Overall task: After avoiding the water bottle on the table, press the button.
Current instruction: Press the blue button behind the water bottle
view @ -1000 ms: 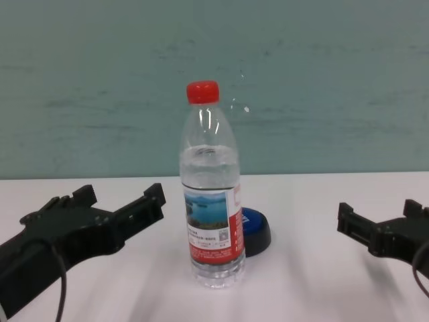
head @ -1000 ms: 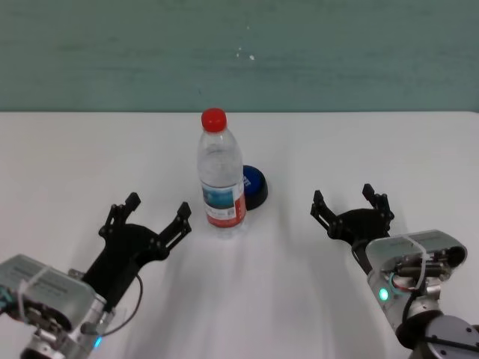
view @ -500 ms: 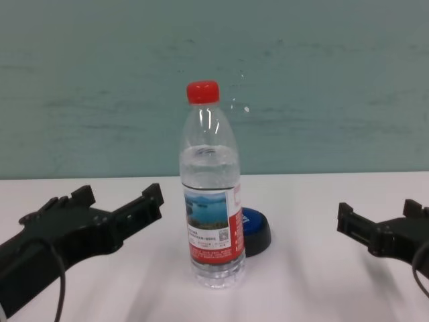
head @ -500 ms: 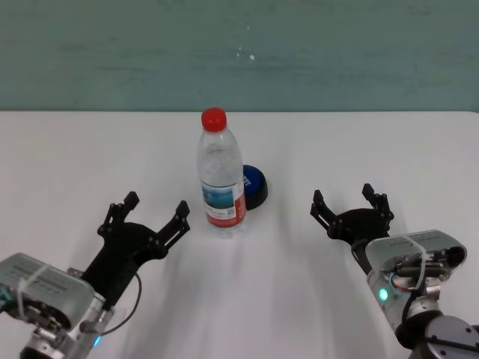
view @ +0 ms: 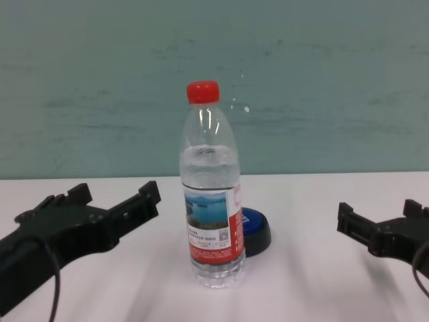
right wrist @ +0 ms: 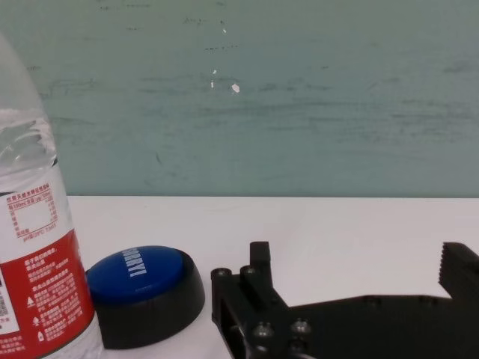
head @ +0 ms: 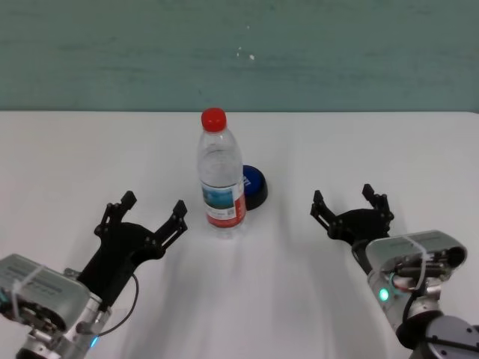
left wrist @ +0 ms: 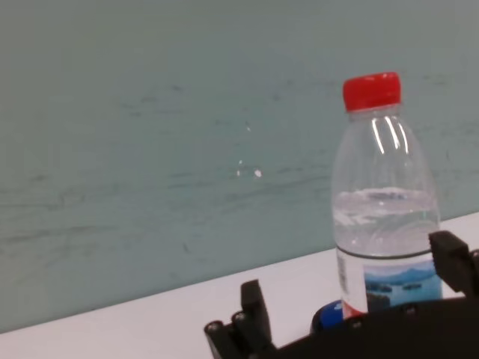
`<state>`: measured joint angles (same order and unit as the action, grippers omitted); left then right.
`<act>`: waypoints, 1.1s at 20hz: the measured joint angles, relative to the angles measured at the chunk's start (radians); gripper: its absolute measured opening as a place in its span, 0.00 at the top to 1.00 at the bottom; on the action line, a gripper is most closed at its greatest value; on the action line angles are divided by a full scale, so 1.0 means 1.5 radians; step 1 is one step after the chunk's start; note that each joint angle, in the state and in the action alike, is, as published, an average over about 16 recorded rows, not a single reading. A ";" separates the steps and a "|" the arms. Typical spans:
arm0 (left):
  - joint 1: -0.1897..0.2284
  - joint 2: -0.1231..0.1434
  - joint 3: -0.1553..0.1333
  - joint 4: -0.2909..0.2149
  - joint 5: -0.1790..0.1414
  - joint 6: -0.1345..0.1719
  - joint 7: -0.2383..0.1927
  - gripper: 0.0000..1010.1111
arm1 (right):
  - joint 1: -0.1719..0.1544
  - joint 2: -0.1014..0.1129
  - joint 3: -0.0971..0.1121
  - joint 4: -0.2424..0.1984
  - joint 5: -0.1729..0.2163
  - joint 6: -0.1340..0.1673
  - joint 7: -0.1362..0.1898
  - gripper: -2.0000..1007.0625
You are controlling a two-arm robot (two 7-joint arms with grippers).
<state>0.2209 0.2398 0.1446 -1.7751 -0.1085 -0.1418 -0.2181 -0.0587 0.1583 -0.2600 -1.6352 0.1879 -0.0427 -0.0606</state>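
The water bottle (head: 221,176) stands upright near the middle of the table (head: 359,149), and the button (head: 253,185) sits just behind it toward the far edge, slightly to the right, close against its base. The likely mishap is an arm sweeping straight in and tipping the bottle, since it screens the button from the near edge. The left gripper (head: 150,215) hangs with fingers spread wide, near the bottle on its left, with the bottle between it and the button. The right gripper (head: 350,208), also spread and holding nothing, sits farther off with an unblocked line to the button.
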 joint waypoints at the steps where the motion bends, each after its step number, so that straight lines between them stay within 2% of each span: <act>1: 0.001 0.001 -0.001 -0.001 -0.001 0.000 0.000 0.00 | 0.000 0.000 0.000 0.000 0.000 0.000 0.000 0.00; 22: 0.013 0.008 -0.024 -0.014 -0.020 0.000 -0.002 0.00 | 0.000 0.000 0.000 0.000 0.000 0.000 0.000 0.00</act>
<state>0.2411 0.2514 0.1081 -1.7967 -0.1392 -0.1414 -0.2218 -0.0587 0.1583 -0.2600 -1.6352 0.1879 -0.0427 -0.0606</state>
